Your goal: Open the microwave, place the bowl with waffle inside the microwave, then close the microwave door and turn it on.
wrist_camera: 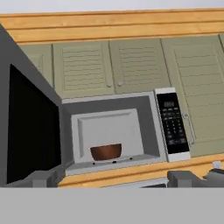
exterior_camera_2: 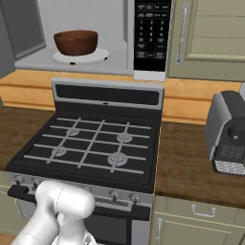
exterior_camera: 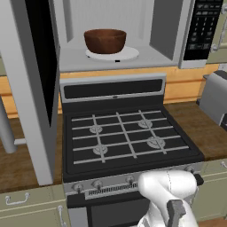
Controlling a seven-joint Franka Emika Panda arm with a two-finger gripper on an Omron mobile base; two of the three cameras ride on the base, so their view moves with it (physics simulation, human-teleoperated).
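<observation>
Now the bowl (exterior_camera: 105,41) sits on the turntable (exterior_camera: 128,54) inside the microwave (wrist_camera: 148,118); my jaws spread wide, empty. Next I must swing the microwave door (exterior_camera: 33,88) shut.

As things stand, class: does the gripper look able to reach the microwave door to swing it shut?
Probably yes. The microwave door stands wide open, swung out to the left, with nothing between it and the open gripper. The bowl already sits on the turntable, well clear of the door's swing.
</observation>
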